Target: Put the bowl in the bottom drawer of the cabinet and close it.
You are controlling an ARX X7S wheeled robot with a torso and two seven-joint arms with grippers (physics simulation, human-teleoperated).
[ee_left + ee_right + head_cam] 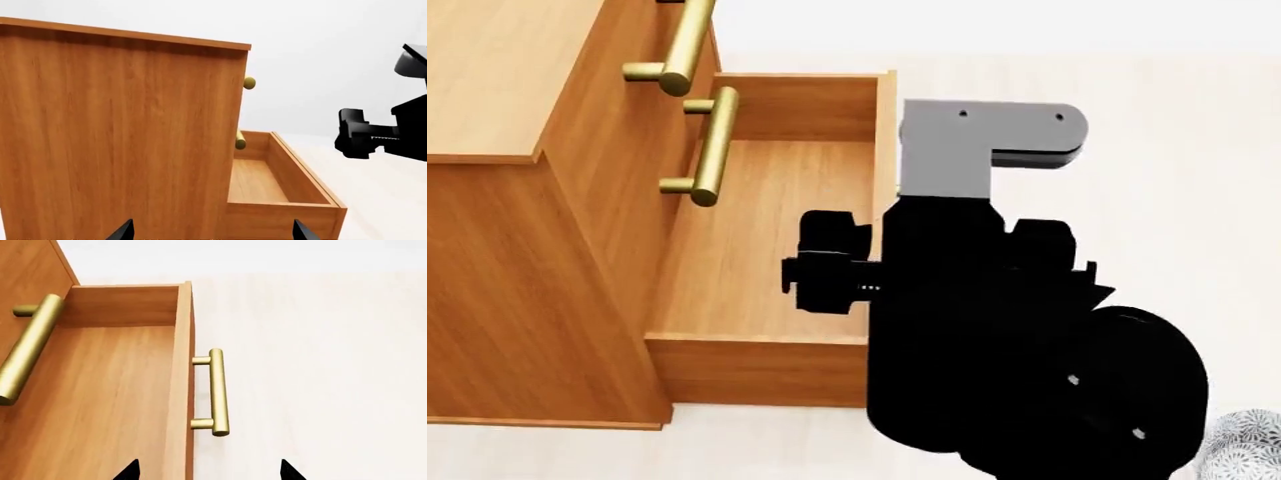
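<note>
Black and bulky, the right arm point(988, 330) fills the head view, hanging over the pulled-out bottom drawer point(747, 250). No brand marks or writing show on anything. The right gripper point(825, 262) straddles the drawer's front panel; its two dark fingertips point(130, 471) stand well apart in the wrist view, with nothing between them. Below them is the bare drawer floor and the brass handle point(217, 392) on the drawer front. The left gripper point(212, 232) is also spread wide and holds nothing, facing the cabinet point(113, 135) side. Way off at the head view's lower right corner, a sliver of the bowl point(1244, 448) peeks out on the pale floor point(1174, 200), well apart from both grippers and outside the drawer.
</note>
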